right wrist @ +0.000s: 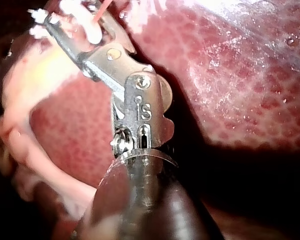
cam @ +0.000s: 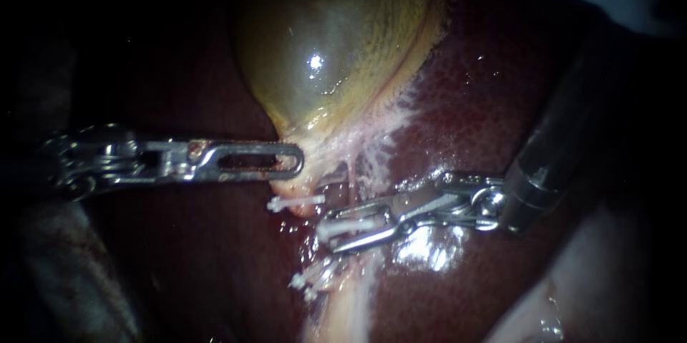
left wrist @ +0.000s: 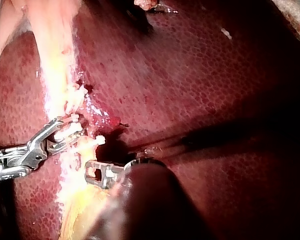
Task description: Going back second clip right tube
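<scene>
The liver [cam: 501, 99] lies under the gallbladder [cam: 336, 49]. The left instrument [cam: 295, 165] has its jaws pinching the gallbladder's neck. The right instrument [cam: 333, 234] has its jaws spread around a white clip [cam: 354, 226] on the tube [cam: 350, 180], near two other clips [cam: 295, 203]. The tube looks soft, slippery and easily torn, so any hold belongs on the neck.

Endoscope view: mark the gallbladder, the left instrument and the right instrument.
gallbladder [cam: 322, 49], endoscope view, on its glossy greenish wall.
left instrument [cam: 290, 165], endoscope view, at its tip beside the gallbladder's narrow end.
right instrument [cam: 330, 234], endoscope view, midway between its jaw tips.
</scene>
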Controlling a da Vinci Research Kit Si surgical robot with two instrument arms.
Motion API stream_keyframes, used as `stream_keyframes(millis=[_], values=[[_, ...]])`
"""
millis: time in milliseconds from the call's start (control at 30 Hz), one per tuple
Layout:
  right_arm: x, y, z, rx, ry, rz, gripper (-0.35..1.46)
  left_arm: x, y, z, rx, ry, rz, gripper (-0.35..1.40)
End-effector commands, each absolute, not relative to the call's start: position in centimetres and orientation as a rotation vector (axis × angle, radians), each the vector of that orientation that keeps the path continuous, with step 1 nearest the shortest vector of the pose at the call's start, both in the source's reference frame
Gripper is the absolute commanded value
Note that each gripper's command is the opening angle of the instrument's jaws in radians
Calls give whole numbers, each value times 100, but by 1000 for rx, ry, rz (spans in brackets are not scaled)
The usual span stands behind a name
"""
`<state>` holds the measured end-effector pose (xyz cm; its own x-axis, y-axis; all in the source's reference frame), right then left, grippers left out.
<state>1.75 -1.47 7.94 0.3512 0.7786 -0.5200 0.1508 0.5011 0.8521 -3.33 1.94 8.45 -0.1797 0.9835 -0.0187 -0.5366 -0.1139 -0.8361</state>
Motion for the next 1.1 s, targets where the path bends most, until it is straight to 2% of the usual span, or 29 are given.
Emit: stream_keyframes(millis=[33, 600, 867, 1100], values=[[174, -147, 795, 991, 1170, 502, 42, -333, 194, 845, -733, -850, 1599, -35], [129, -129, 777, 843, 1204, 464, 42, -333, 193, 844, -733, -850, 1599, -35], [107, -127, 762, 827, 1198, 482, 42, -333, 193, 844, -733, -850, 1599, -35], [83, -125, 735, 832, 1201, 492, 40, -335, 194, 845, -733, -850, 1598, -35]])
